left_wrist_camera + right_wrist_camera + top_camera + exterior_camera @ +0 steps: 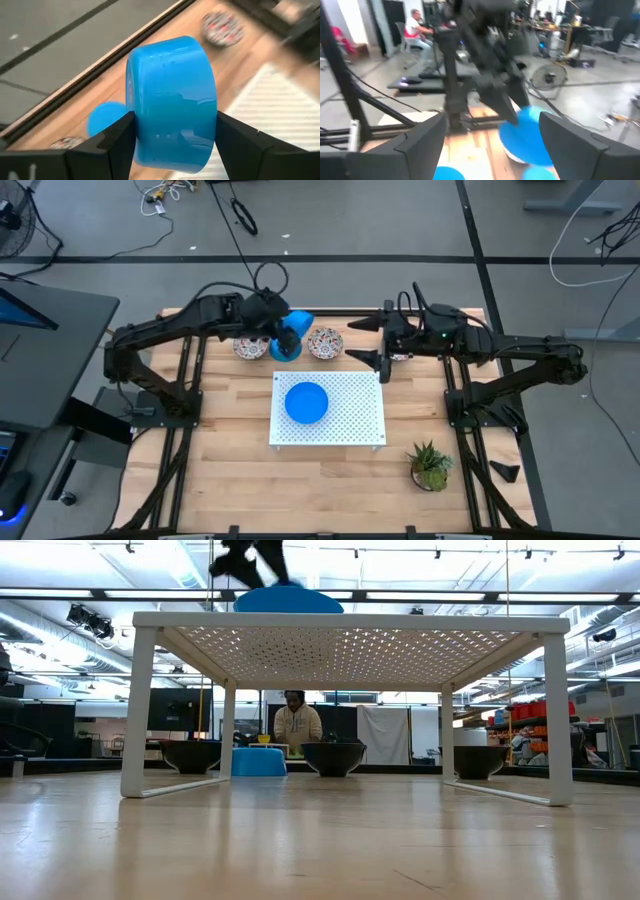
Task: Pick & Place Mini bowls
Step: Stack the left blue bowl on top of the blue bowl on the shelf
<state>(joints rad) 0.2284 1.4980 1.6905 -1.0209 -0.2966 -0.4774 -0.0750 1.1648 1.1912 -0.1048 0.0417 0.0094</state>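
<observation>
My left gripper (285, 340) hangs over the table's far side, just beyond the white board (350, 430), shut on a bright blue bowl (172, 100). A second blue bowl (306, 402) sits upside down on the board. A third blue bowl (106, 119) rests on the table below the held one. Two patterned bowls (250, 348) (325, 342) stand on the table left and right of my left gripper. My right gripper (375, 342) is open in the air, right of them, touching nothing. My left gripper pinches the blue bowl between its two fingers, one finger (117, 140) on each side of the outer wall (150, 135). The bowl is lifted clear of the table and tipped onto its side, its rounded wall facing the wrist camera.
The white perforated board stands on legs (140, 710); the low view shows bowls (332, 757) on the table beyond it. A small potted plant (430, 465) sits near the right front. Bare wood lies left of and in front of the board. A person (297, 725) sits far behind.
</observation>
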